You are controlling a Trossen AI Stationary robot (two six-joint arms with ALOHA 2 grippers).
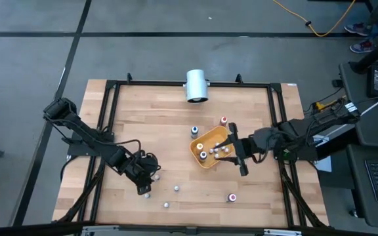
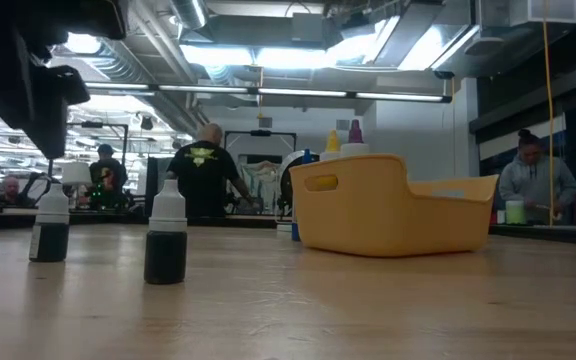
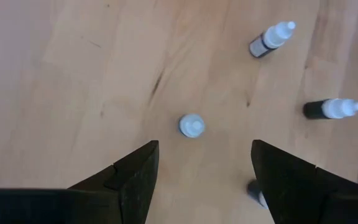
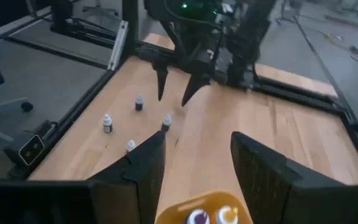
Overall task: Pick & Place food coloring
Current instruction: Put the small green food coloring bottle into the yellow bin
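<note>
Several tiny white-capped food coloring bottles stand scattered on the wooden table near its near edge (image 1: 176, 189) (image 1: 231, 196). More stand inside the orange-yellow tray (image 1: 210, 148), and two stand just beyond it (image 1: 193, 130). My left gripper (image 1: 144, 182) hangs open over the near-left group. In the left wrist view its fingers point down, with one upright bottle (image 3: 192, 126) just ahead of the gap (image 3: 205, 149). My right gripper (image 1: 233, 152) is open above the tray's right end. Capped bottles in the tray (image 4: 197, 218) show below its fingers (image 4: 197, 140).
A big white cylinder (image 1: 197, 85) lies at the table's far edge. A black metal frame (image 1: 110, 85) borders the table. The tray (image 2: 388, 205) and two dark bottles (image 2: 166, 245) (image 2: 50, 225) stand in the low view. People work in the room behind.
</note>
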